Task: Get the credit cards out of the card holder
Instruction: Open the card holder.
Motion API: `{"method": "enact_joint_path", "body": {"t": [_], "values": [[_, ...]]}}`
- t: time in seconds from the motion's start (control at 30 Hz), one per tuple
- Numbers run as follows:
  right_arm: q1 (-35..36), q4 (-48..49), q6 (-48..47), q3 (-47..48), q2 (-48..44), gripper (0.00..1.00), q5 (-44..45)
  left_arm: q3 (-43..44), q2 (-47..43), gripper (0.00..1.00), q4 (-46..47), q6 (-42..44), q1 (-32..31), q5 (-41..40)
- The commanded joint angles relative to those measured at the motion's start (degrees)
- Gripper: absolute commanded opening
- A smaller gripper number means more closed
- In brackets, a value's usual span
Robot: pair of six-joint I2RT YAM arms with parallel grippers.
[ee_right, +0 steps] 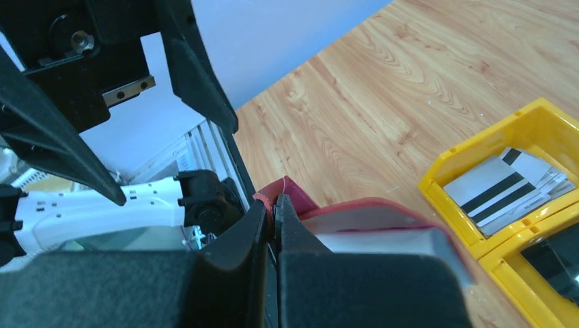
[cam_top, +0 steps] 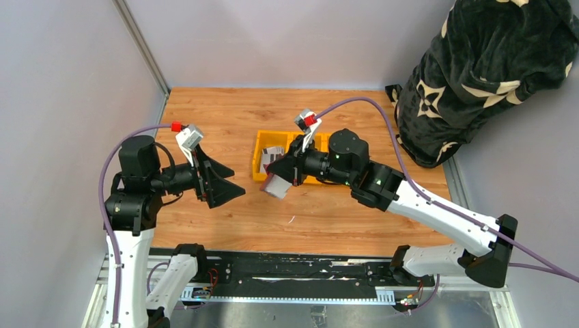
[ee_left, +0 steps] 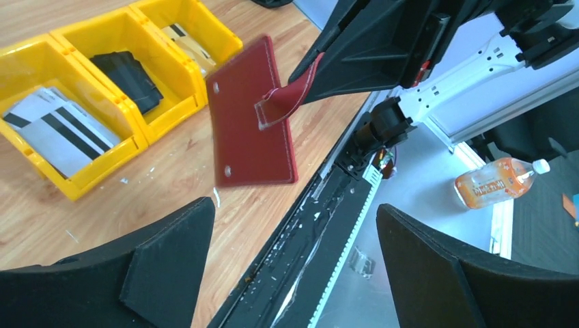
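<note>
Top view: card holder (cam_top: 276,186) is up off the desk (cam_top: 225,123), at the tip of the right arm and just in front of the yellow bin (cam_top: 258,165); the grip itself is unreadable from there. The left wrist view settles it: right jaws clamped on the snap tab (ee_left: 293,92), dark red holder hanging tilted, clear of the desk. The right wrist view agrees: jaws together on the red tab, holder body off to the right of them. Left jaws are wide apart, holding nothing; they face the holder without touching it.

Only in the left wrist view: all three bin compartments, plus an orange drink bottle (ee_left: 495,186) past the desk's near edge. Only in the top view: dark patterned bundle (cam_top: 488,75), far right.

Counts:
- 1 holder; 1 bin with 3 compartments; 2 arms; 1 bottle; 1 bundle
- 1 stack of striped white/grey cards (ee_left: 54,130) in an end compartment; number in the stack can't be told
- 1 black item (ee_left: 126,72) in the middle compartment
- tan cards (ee_left: 179,37) in the other end compartment; partly hidden, no count
</note>
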Motion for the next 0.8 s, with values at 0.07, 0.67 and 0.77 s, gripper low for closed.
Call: {"method": "enact_joint_path", "body": {"t": [0.07, 0.67, 0.77], "values": [[0.81, -10.67, -7.09, 9.64, 3.24, 0.0, -7.54, -2.12, -1.29, 0.94, -0.67, 4.72, -0.06, -1.69], [17.79, -19.6, -2.23, 26.34, 14.25, 0.0, 33.31, -7.51, -9.59, 0.97, -0.73, 14.93, -0.09, -0.31], [20.92, -20.29, -2.34, 31.15, 16.85, 0.0, 38.71, -8.77, -11.92, 1.0, -0.73, 18.26, -0.1, -1.38]]}}
